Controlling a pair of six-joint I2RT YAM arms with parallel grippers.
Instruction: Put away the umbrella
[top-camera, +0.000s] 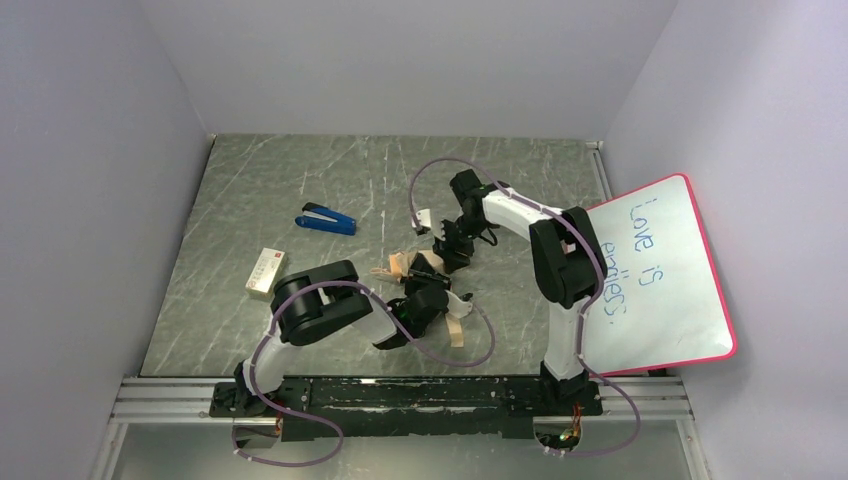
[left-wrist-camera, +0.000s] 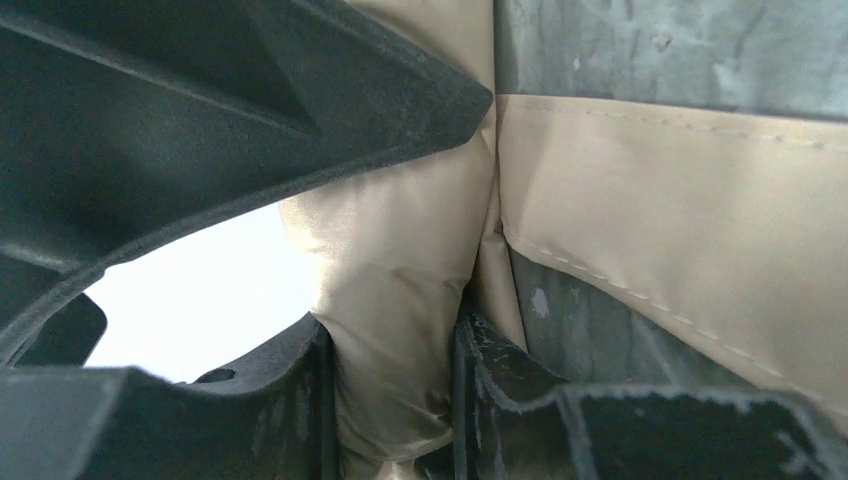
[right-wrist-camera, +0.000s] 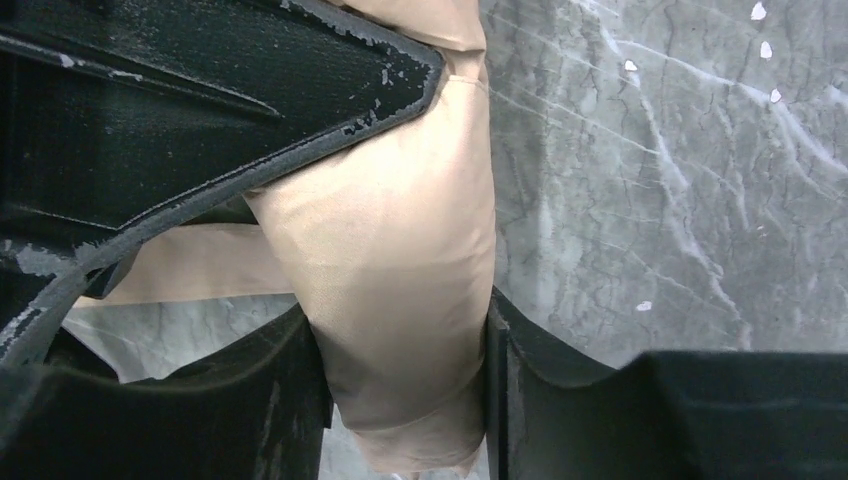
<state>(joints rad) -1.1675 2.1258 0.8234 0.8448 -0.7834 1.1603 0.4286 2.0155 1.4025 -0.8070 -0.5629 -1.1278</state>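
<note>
Holding the umbrella (top-camera: 425, 268) near the middle of the table (top-camera: 300, 180), just ahead of both arms. Clenching the left fingers (left-wrist-camera: 280, 400) on a thin fold of its cream canopy; clamping the right fingers (right-wrist-camera: 570, 400) around a thicker roll of the same cloth. Judging by the loose beige strap (top-camera: 456, 330) trailing toward the near edge, gathering and furling, not yet fastening. Next, probably: keep one grip as anchor, draw the cloth into a tight roll, then free the other fingers for wrapping the strap.
</note>
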